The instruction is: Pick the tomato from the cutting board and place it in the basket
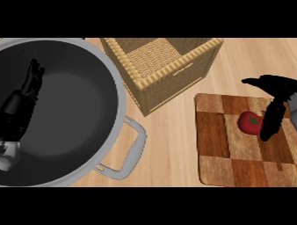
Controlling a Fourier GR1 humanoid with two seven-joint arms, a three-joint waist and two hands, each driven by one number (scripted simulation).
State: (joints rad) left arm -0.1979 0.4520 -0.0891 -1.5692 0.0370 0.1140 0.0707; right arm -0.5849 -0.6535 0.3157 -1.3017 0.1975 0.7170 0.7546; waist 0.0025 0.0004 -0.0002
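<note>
One tomato point(249, 121) lies on one cutting board point(222, 145), and there is one wicker basket point(161, 66) and one large dark pot point(54, 110) with a grey handle. Two black hands show: the left hand point(18, 110) and the right hand point(277, 105).

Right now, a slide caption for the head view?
Right hand reaching the tomato on the board, basket behind.
</note>
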